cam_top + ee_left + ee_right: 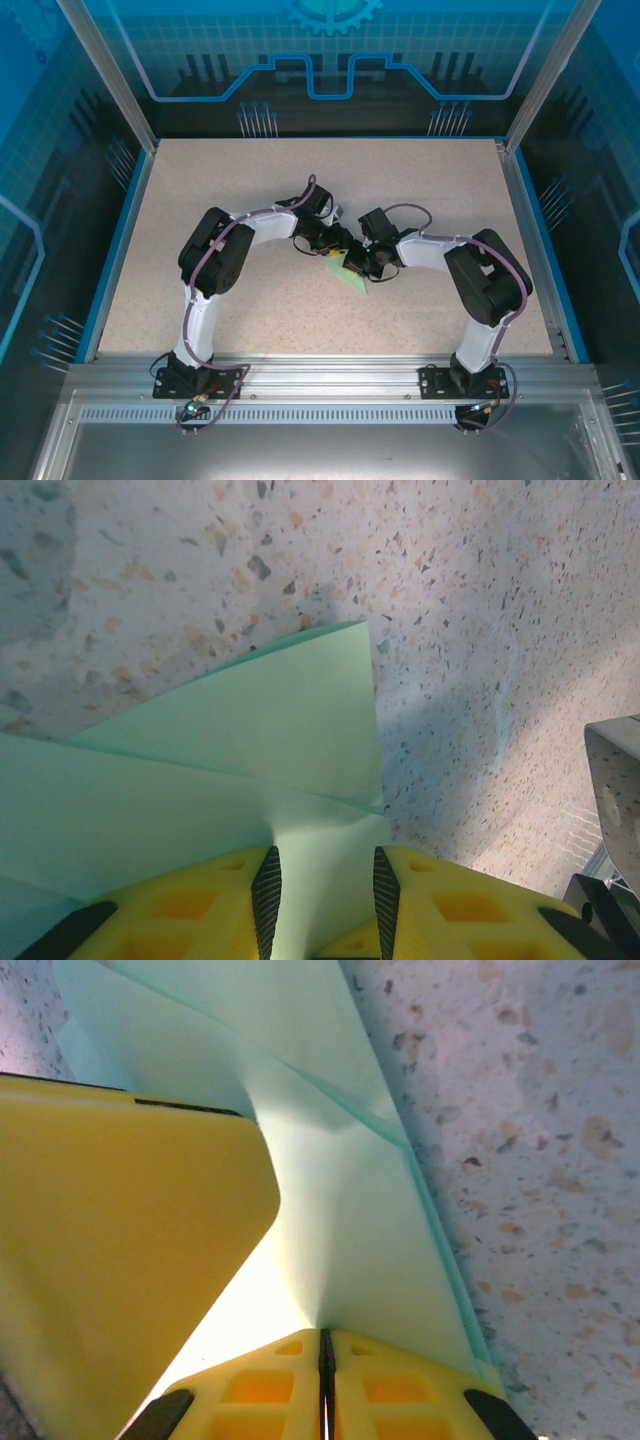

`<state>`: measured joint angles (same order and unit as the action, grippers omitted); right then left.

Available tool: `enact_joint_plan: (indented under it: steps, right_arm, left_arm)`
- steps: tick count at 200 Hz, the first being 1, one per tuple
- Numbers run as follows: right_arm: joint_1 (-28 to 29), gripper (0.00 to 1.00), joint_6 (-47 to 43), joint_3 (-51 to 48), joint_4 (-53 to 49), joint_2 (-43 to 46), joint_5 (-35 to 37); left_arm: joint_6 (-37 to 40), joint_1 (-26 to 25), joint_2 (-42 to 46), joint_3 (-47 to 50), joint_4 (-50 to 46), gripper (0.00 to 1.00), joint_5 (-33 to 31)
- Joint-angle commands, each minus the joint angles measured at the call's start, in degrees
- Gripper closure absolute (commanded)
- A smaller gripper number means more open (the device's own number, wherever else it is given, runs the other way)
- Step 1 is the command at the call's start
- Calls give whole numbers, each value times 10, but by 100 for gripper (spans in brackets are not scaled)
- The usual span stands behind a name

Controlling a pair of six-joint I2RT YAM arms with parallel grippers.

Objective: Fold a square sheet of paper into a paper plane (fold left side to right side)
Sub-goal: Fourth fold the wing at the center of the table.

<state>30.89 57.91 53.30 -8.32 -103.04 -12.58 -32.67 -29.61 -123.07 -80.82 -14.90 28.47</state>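
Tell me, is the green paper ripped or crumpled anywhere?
No rip shows. The folded paper is a bit puckered where the right gripper pinches it shut, with soft bends fanning out from the pinch. The left gripper stands open around another part. Otherwise nothing stands out.

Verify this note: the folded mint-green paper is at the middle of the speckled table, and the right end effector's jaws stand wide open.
One thing is wrong: the jaws. In the right wrist view the right end effector is shut, its fingers pressed together on the folded mint-green paper. The rest stands: the paper is at the middle of the speckled table.
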Motion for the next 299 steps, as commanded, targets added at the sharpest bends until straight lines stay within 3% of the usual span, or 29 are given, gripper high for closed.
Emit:
enact_joint_plan:
  steps: [1, 134, 178, 214, 222, 262, 299]
  right_arm:
    - [15, 90, 9, -20, -45, -8, 15]
    - [3, 90, -4, -179, -98, 118, 12]
    - [-21, 90, -5, -232, -98, 181, 8]
    - [-38, 87, -56, -226, -118, 245, 10]
    - [-44, 85, -77, -224, -117, 266, 12]
    - [-76, 57, -187, -188, -151, 350, 31]
    - [-90, 46, -251, -176, -158, 380, 37]
  left_arm:
    - [1, 6, -24, 12, -29, 65, -36]
    - [4, 6, -27, 6, -40, 65, -48]
    - [9, 7, -12, -19, -59, 60, -41]
    - [5, 15, 8, -73, -72, 53, -5]
    - [4, 18, 18, -85, -78, 50, 0]
    - [-6, 30, 86, -77, -75, 36, -3]
    - [-53, 30, 180, 78, 6, 29, -33]
